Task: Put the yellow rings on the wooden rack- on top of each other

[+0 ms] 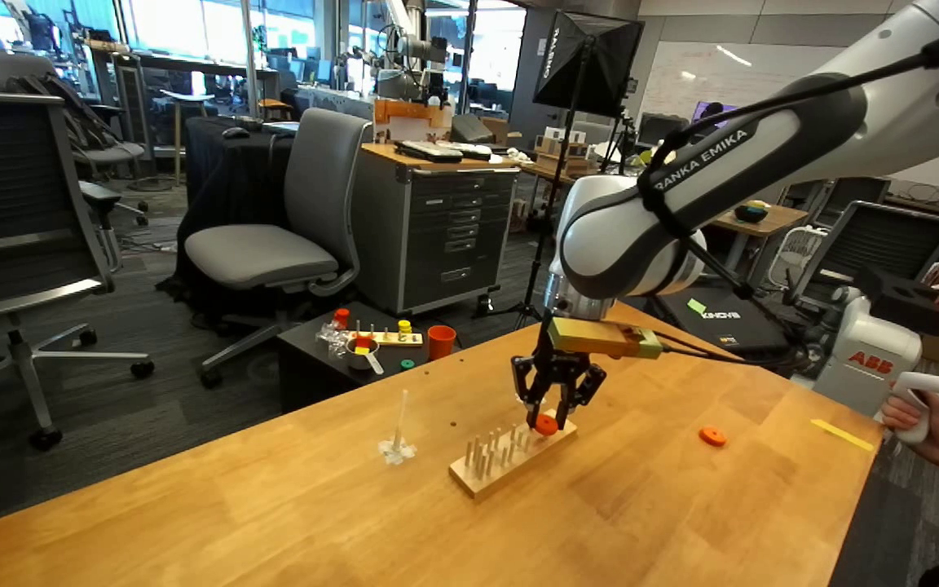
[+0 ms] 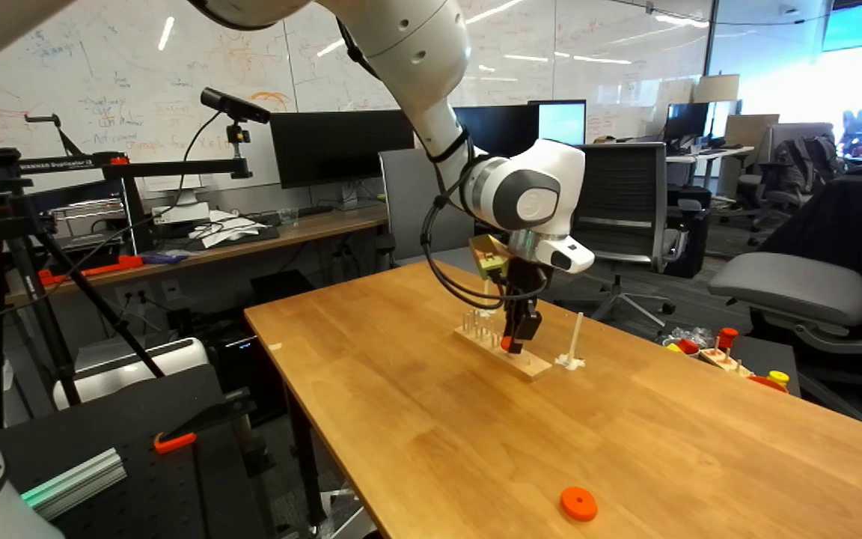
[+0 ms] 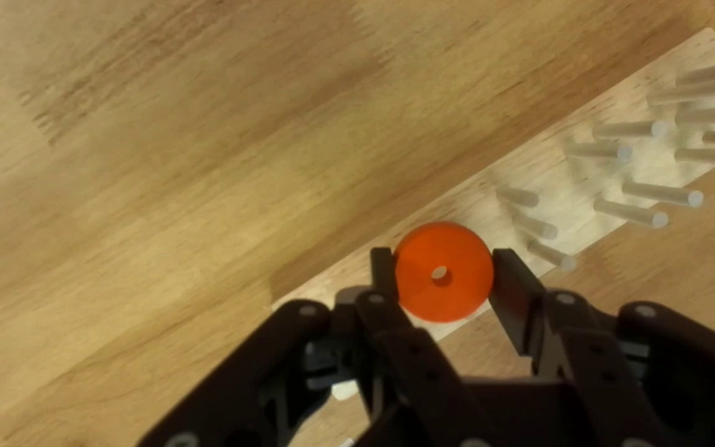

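Two yellow rings show, orange-red in these views. My gripper [image 3: 441, 267] is shut on one yellow ring [image 3: 441, 304], its pads [image 3: 384, 273] pressing opposite sides of the rim. This flat disc hangs low over the sparsely pegged end of the wooden rack [image 3: 481, 211]; I cannot tell whether it touches a peg. Through its small hole a pale spot shows, peg or base unclear. Several thin pegs stand upright along the rack, seen in both exterior views [image 1: 478, 492] [image 2: 524, 364]. Another yellow ring [image 1: 712, 437] lies flat on the table, well apart from the rack [image 2: 578, 504].
A thin pale post [image 1: 401, 420] on a taped base stands beside the rack. Another pale post [image 2: 486, 288] shows partly behind the gripper. A yellow tape strip [image 1: 842, 434] marks the table near one edge. A low dark side table holds an orange cup [image 1: 441, 342] and small pieces.
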Robot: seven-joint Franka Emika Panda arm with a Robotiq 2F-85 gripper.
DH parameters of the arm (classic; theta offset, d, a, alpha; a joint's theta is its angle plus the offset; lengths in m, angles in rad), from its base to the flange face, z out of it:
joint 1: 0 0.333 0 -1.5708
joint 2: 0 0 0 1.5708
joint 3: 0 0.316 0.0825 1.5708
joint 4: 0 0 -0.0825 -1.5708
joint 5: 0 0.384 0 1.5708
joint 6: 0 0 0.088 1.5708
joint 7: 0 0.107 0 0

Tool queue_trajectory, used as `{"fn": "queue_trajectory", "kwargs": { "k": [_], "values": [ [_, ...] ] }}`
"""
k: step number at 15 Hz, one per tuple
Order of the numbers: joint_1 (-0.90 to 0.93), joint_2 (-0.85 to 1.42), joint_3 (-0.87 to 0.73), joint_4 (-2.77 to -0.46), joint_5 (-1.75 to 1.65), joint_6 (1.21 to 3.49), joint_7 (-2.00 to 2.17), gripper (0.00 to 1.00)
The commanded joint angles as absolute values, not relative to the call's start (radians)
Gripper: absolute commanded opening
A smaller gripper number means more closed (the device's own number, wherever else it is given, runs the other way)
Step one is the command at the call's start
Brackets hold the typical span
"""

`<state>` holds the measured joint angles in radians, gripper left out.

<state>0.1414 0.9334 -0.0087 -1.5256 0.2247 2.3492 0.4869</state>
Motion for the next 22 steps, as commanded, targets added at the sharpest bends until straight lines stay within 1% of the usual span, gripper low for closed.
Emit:
{"fn": "queue_trajectory", "kwargs": {
  "k": [1,22],
  "values": [
    [0.136,0.955,-0.005,-1.485,0.232,2.32,0.493,0.18],
    [0.159,0.94,0.012,-1.497,0.234,2.312,0.493,0.18]
  ]
}}
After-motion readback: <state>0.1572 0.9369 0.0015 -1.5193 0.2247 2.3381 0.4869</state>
